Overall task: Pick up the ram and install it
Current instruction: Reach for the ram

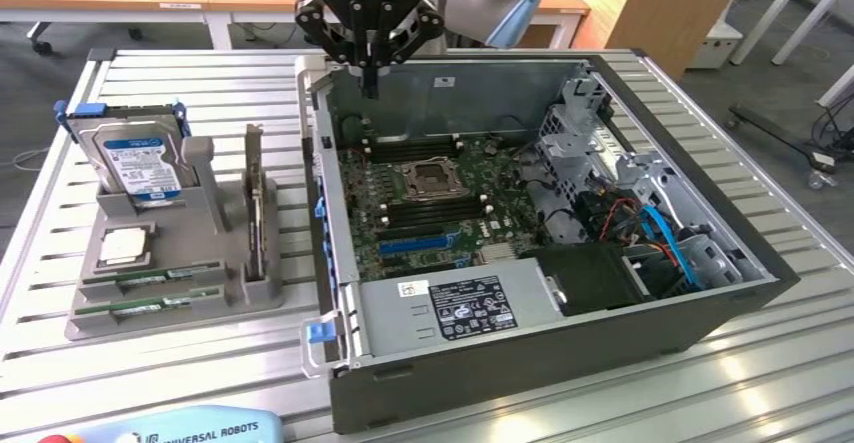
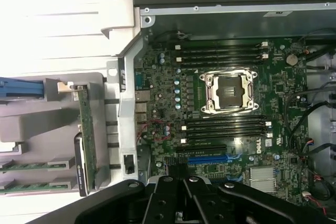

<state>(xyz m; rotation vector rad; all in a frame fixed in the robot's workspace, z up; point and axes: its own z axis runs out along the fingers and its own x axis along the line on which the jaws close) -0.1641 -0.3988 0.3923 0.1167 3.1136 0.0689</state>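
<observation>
Two green ram sticks [image 1: 150, 281] lie flat in the front slots of the grey holder [image 1: 94, 325] on the exterior view's left; in the wrist view one ram stick [image 2: 37, 165] lies beside the other. My gripper [image 1: 370, 81] hangs over the rear left corner of the open computer case [image 1: 561, 353], well away from the ram, fingers shut with nothing between them. In the wrist view the gripper [image 2: 184, 205] sits over the motherboard [image 2: 157, 103]. Black memory slots [image 2: 223, 127] flank the bare CPU socket [image 2: 229, 91].
A silver hard drive [image 1: 134, 161] with a blue-white label and a dark expansion card [image 1: 254, 198] stand upright in the holder. Drive cages and cables [image 1: 641, 233] fill the case's right side. A power supply [image 1: 454, 308] sits at the case's front.
</observation>
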